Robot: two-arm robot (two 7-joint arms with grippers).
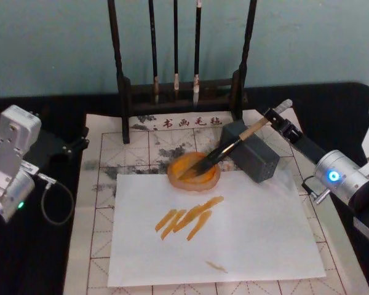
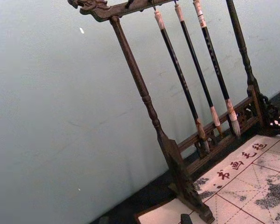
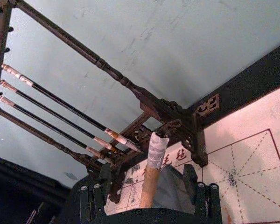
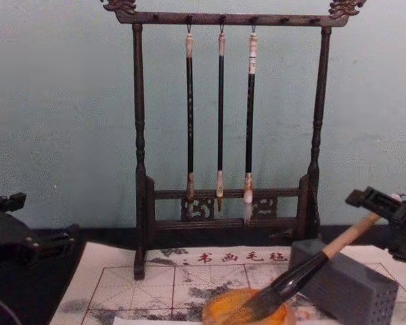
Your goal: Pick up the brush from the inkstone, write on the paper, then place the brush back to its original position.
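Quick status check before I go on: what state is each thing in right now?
brush: tip in the inkstone, handle leaning on the grey block
inkstone: upright, orange ink inside
white sheet: flat, orange strokes on it
grid paper: flat beneath, grey smudges
three thin brushes: hanging on the rack
right pincer: open, astride the brush handle
left pincer: parked left of the grid paper

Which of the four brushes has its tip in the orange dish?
The large tan-handled brush: its bristles lie in the inkstone, handle slanting up between the open fingers of the right hand. The three thin dark brushes hang on the rack.
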